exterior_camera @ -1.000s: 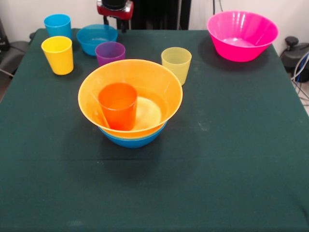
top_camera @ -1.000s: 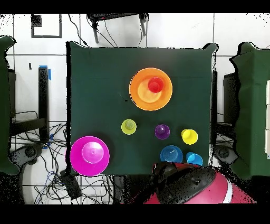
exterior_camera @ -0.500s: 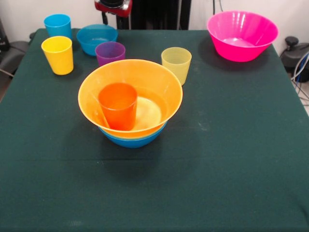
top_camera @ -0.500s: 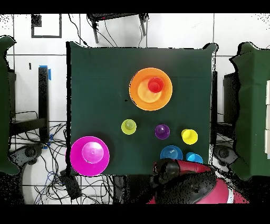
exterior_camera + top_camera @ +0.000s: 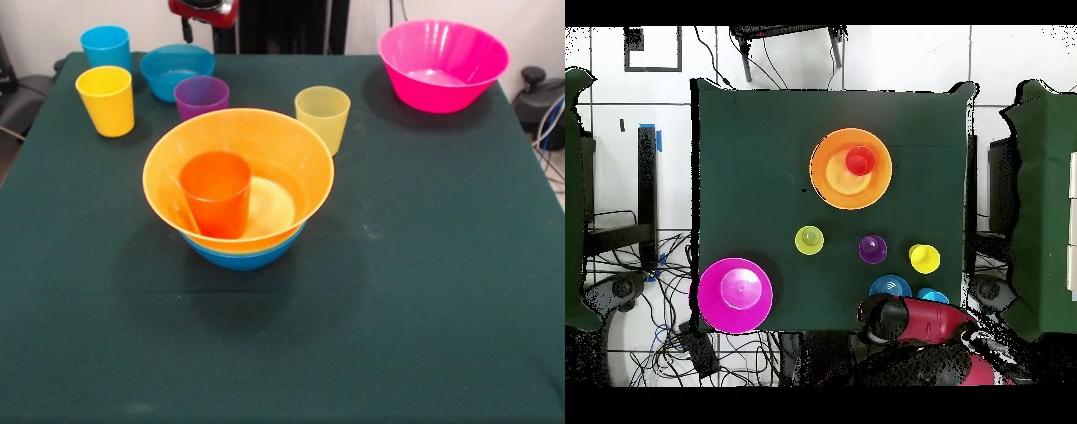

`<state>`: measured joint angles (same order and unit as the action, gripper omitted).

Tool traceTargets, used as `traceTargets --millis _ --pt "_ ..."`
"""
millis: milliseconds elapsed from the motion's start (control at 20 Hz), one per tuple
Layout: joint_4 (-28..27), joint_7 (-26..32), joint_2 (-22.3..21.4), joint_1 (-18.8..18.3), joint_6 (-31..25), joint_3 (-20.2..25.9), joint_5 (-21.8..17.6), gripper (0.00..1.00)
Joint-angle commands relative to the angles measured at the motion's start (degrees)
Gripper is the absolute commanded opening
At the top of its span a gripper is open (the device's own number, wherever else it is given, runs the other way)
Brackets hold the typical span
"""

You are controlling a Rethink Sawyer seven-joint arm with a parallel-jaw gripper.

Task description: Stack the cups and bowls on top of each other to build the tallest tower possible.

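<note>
Next cup wanted — likely the purple cup (image 5: 201,95), standing just beside the small blue bowl (image 5: 177,71). Best dropped straight into the orange cup (image 5: 215,192), upright in the tower (image 5: 238,185) at mid-table. Thin, slick, tapered plastic — nests easily, tips easily. Gripper (image 5: 204,9) low at the edge; open or closed, cannot tell.

arm (image 5: 915,322): drawn back, hand pointing down at own table edge | gripper (image 5: 205,11): only part visible, state unclear
</note>
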<state>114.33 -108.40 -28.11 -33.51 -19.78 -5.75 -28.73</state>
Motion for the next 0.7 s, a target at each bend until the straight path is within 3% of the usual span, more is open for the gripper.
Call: traceTargets --millis 50,450,700 --pt "1.1 -3.3 -2.8 2.6 -2.0 6.3 2.0 1.0" --pt "1.4 -2.4 -4.3 1.8 -2.1 7.5 2.1 1.0" --pt "-0.5 -1.4 -6.2 1.7 -8.0 8.9 4.9 1.0"
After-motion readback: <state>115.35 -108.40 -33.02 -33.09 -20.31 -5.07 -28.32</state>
